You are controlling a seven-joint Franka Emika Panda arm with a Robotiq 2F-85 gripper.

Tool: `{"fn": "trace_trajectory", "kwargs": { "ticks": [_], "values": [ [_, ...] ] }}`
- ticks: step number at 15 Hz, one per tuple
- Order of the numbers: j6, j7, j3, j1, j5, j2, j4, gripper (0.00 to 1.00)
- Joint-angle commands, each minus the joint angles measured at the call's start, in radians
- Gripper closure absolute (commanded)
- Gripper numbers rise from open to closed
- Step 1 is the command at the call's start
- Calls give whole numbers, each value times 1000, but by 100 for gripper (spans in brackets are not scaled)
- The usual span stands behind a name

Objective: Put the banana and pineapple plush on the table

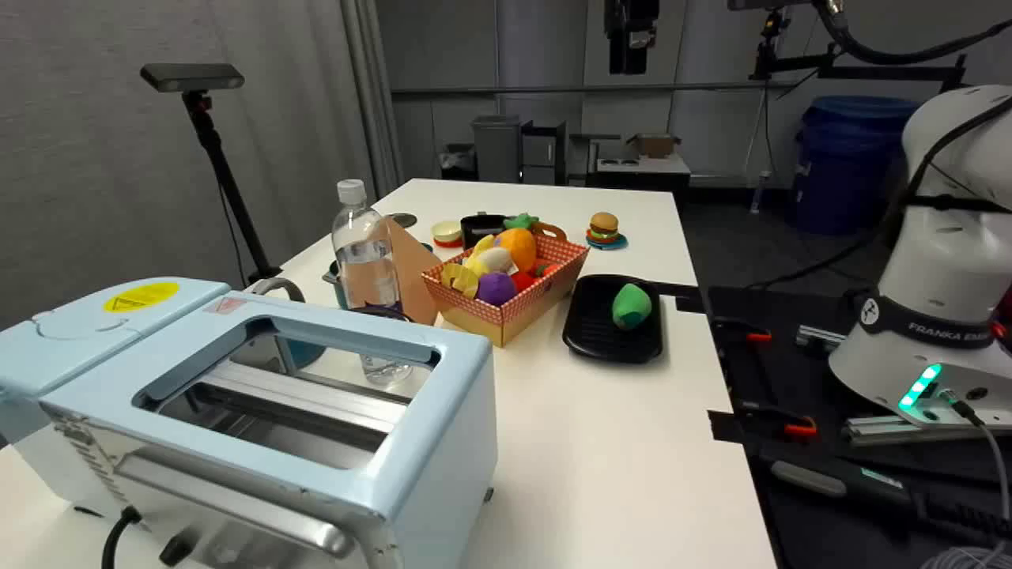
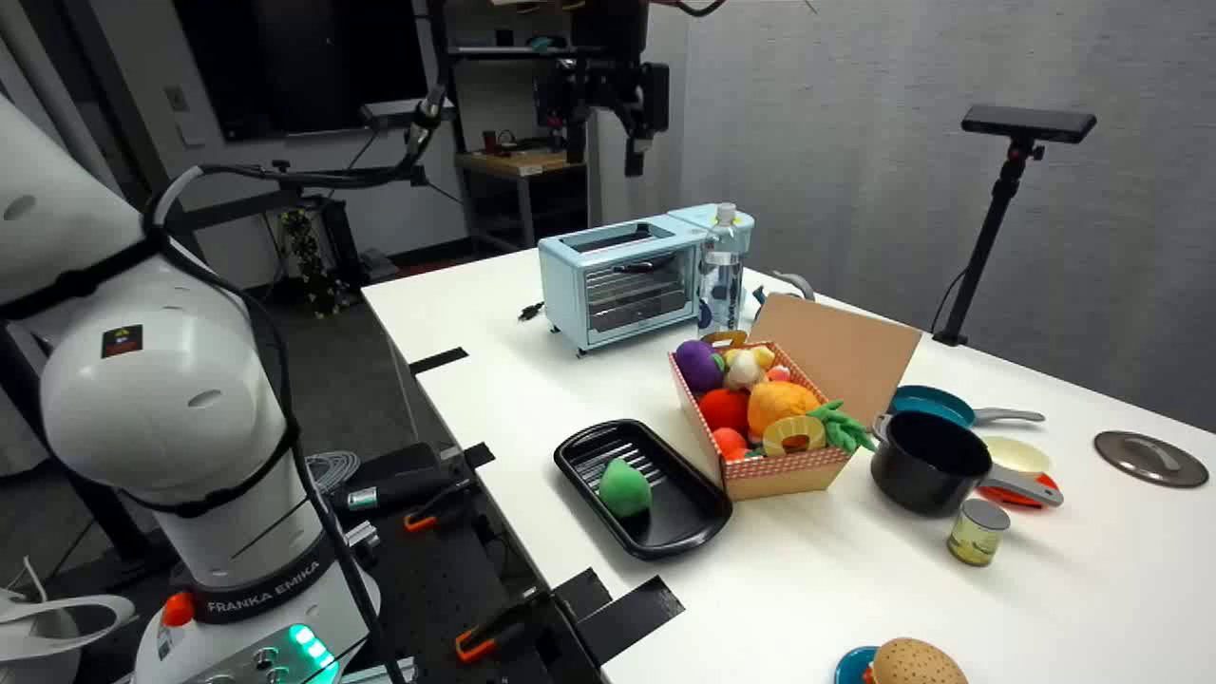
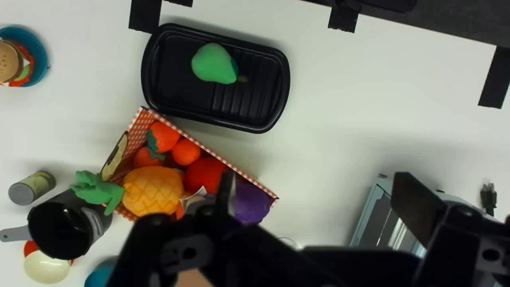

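- My jaws are spread wide, holding nothing, high over the long white counter [image 2: 503, 351].
- The soft, leafy, orange-yellow pineapple plush [image 3: 153, 190] sits in the red-checked, tan-sided basket [image 2: 787, 481].
- In the wrist view it lies left of the gap, its long side pointing the way my jaws pinch, so I'd slide over and turn.
- I think the soft, bright yellow, half-hidden banana [image 1: 479, 251] is in there too.

Both exterior views look obliquely along the table [image 1: 593, 466] from opposite ends; the wrist view faces down from well above. All share the basket [image 1: 531, 310].
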Motion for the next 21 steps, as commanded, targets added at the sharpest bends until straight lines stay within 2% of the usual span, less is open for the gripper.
{"fn": "trace_trajectory", "kwargs": {
  "ticks": [1,21],
  "values": [
    [-2,0,1,-1,0,2,2,0],
    [-1,0,2,-1,0,18,4,0]
  ]
}}
